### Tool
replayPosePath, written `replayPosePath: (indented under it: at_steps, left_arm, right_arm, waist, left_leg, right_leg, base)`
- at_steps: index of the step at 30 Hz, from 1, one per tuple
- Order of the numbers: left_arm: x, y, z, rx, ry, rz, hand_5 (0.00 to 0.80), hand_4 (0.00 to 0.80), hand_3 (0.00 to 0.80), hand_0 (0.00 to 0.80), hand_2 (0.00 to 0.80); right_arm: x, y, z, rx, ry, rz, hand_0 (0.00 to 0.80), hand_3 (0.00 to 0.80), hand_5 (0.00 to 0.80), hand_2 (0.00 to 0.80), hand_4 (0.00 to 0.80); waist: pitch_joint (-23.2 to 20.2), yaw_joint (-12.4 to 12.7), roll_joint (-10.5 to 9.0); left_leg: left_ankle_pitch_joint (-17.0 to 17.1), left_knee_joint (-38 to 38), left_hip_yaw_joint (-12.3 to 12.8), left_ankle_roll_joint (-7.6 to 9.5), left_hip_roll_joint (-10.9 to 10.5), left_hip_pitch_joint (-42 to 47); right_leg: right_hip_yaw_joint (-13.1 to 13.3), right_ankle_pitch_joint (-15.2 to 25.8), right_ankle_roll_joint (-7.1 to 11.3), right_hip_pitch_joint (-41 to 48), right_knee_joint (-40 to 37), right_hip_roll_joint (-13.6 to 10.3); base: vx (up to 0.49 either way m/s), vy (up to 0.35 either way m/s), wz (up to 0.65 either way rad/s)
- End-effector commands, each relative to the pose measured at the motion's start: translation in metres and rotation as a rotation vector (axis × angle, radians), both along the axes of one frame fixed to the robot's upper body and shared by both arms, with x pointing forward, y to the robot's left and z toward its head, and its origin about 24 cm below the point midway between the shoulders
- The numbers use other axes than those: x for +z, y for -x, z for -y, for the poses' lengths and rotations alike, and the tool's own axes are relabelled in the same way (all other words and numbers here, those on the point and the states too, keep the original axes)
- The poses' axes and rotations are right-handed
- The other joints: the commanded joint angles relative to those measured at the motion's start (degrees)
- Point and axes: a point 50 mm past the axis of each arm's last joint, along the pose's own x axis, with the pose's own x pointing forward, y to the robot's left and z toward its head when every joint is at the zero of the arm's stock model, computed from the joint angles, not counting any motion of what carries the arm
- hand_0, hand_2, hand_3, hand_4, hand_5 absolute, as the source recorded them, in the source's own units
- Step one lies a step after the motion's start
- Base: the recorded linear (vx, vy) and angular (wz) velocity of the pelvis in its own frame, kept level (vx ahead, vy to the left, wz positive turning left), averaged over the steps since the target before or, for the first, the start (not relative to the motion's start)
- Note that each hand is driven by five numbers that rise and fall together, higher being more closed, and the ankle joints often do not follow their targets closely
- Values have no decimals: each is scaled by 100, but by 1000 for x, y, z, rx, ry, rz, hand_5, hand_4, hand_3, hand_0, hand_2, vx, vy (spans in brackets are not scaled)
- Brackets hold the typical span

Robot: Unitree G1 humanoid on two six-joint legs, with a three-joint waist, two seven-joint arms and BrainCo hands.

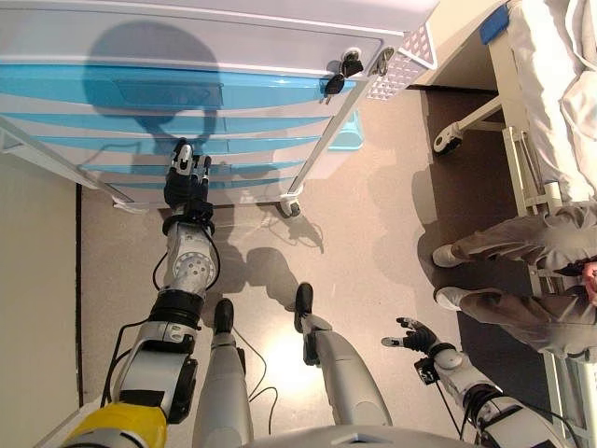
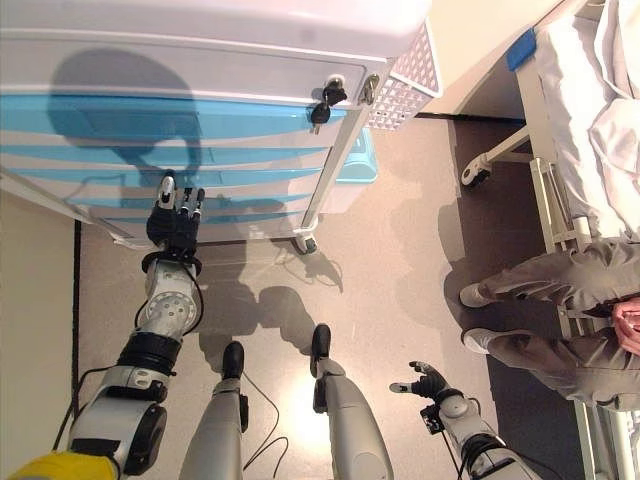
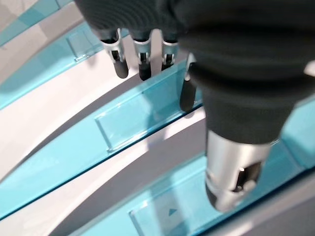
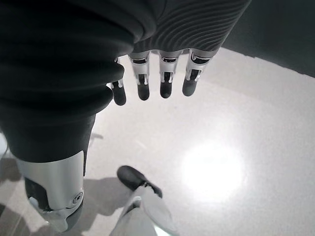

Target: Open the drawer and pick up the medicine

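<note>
Drawers [image 1: 187, 140] of blue plastic, all closed in the white cart [image 1: 233, 37], look light and slick, best hooked at a recessed front lip, where the left hand [image 1: 187, 177] hovers open and empty; medicine unseen; right hand [image 1: 415, 334] open, idle.

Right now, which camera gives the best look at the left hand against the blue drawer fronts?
The left wrist view: the left hand shows close, fingers straight over a blue drawer front. Both eye views show it small from above. The right wrist view misses it.
</note>
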Motion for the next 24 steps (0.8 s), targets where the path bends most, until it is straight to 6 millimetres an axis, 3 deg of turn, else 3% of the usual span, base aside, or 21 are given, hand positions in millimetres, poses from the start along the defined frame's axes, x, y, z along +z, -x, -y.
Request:
replayPosePath:
  at_steps: [1, 6, 24]
  left_arm:
    - [73, 2, 5, -31, -91, 330, 0, 0, 0, 0, 0]
    - [73, 8, 14, -71, -83, 367, 0, 0, 0, 0, 0]
    - [47, 27, 27, -148, -61, 348, 0, 0, 0, 0, 0]
  right_arm:
    - [4, 12, 31, 20, 97, -30, 0, 0, 0, 0, 0]
    - [4, 12, 32, 14, 101, -30, 0, 0, 0, 0, 0]
    - [-2, 25, 35, 2, 98, -66, 0, 0, 0, 0, 0]
  waist:
    - [-221, 96, 68]
    - [-153, 136, 93]
    - [-1, 284, 107]
  left_leg:
    - [-58, 168, -327, 411, -323, -420]
    - [-41, 209, -348, 412, -342, -472]
    - [3, 254, -406, 400, -390, -428]
  right_leg:
    - [-98, -206, 174, 27, 474, 167]
    - [-110, -201, 162, 9, 490, 154]
    - [-186, -190, 128, 78, 557, 121]
  base:
    - [0, 0, 0]
    - [0, 0, 0]
    - [-4, -1, 0]
